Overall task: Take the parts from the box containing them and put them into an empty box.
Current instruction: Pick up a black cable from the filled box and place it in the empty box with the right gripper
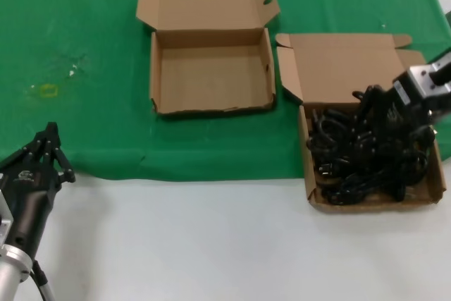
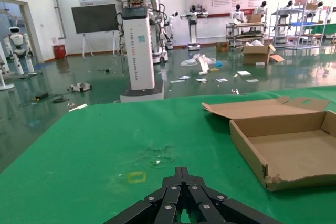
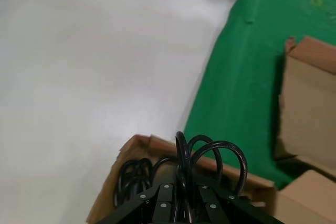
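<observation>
Right hand (image 1: 377, 114) clenched on looped cords (image 3: 210, 153), above the full box (image 1: 313, 195), left hand (image 1: 49, 147) parked

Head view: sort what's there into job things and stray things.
Job things:
- power cords, tangled in the full box
- empty box, lid open
- right pincer, shut on power cords over the full box
- left pincer, shut, parked at the near left

Stray things:
- green mat
- yellow mark on the mat
- white tabletop
</observation>
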